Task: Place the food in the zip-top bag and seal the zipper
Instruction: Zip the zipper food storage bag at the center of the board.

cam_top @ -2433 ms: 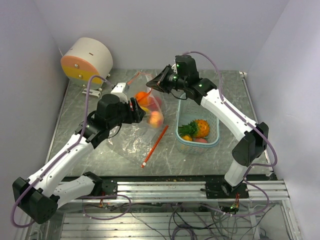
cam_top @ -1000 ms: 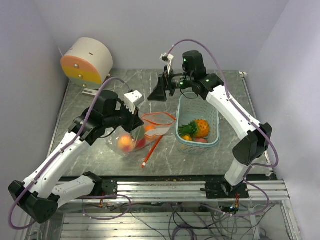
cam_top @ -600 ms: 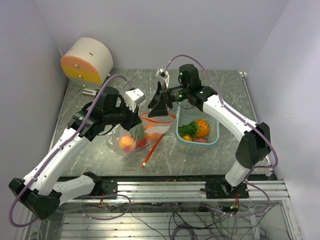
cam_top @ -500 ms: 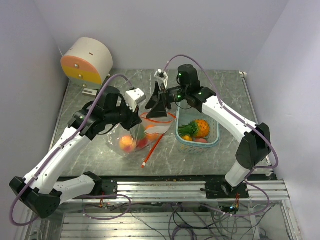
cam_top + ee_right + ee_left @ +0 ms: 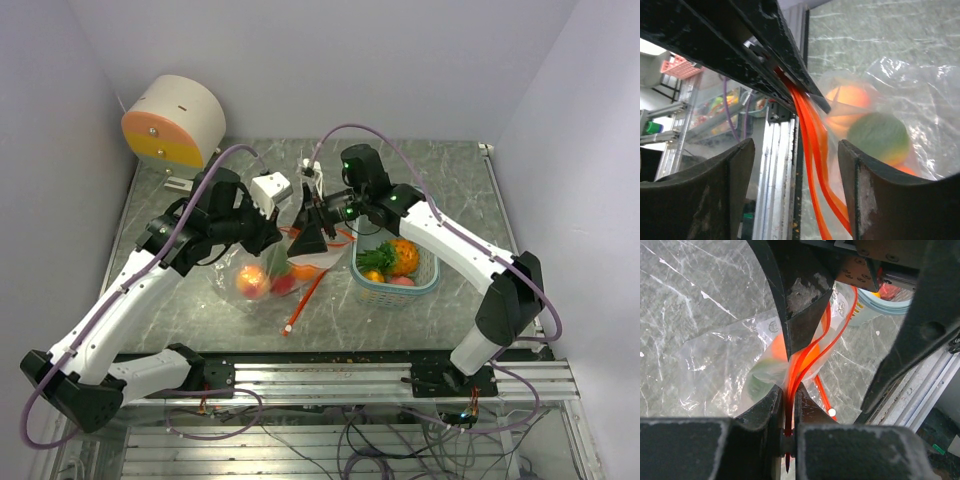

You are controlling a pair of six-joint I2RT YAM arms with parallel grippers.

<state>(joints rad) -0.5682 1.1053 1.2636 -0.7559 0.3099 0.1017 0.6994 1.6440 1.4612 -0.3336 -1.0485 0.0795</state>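
**Here, both sets of jaws were at the zipper (image 5: 797,377)**

What print there was sat on the bag (image 5: 262,272). A small round mark (image 5: 772,326) and a patch of marking beside the orange zipper were both too small to read.

The left arm (image 5: 120,310) rose from the near left corner and bent inward, with its wrist over the middle of the counter (image 5: 400,320). The left jaws were pressed together on the zipper, pinching both strips near one end and holding the bag's mouth up off the counter.

The right arm (image 5: 450,235) reached from the near right across the basket (image 5: 428,272), its wrist pointing left. The right jaws were spread, one finger on either side of the zipper, just beside the left jaws. Whether they touched the strips could not be told.

Some of the food (image 5: 250,282) lay low inside the bag: a peach-coloured piece, a red one and an orange one. The right wrist view showed an orange piece and a green one behind the film. The rest sat in the basket: an orange fruit with leafy green, plus yellow and red pieces.
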